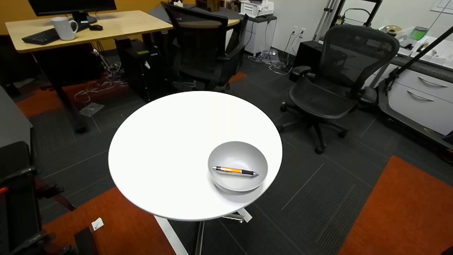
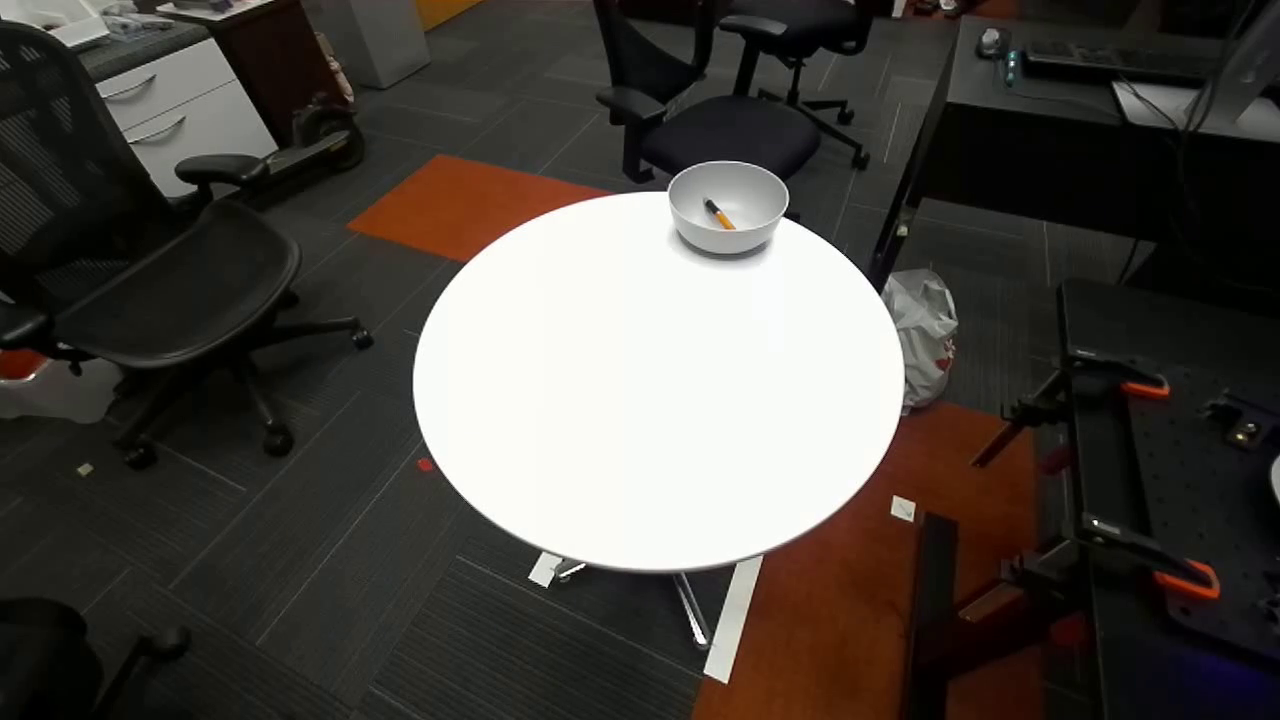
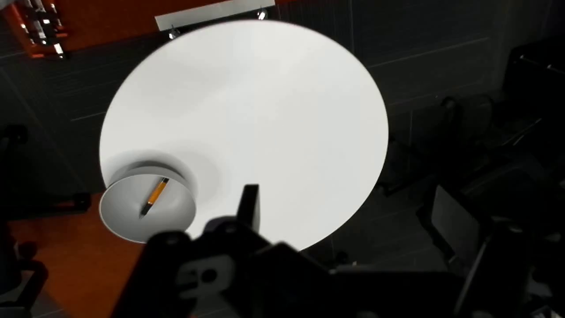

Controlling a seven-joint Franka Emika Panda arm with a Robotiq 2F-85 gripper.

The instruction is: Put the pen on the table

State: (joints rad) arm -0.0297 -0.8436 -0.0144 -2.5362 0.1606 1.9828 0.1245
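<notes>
The orange pen with dark parts lies inside the grey bowl; the pen shows in both exterior views and in the wrist view. The bowl stands near the edge of the round white table. The bowl and table also show in an exterior view. In the wrist view the bowl is at lower left on the table. My gripper is open and empty, its fingers wide apart, to the right of the bowl in that view. It is out of both exterior views.
A black mesh chair stands beside the table, and another black chair stands behind the bowl. A light-wood desk holds a white mug. A dark bench with orange clamps stands to one side.
</notes>
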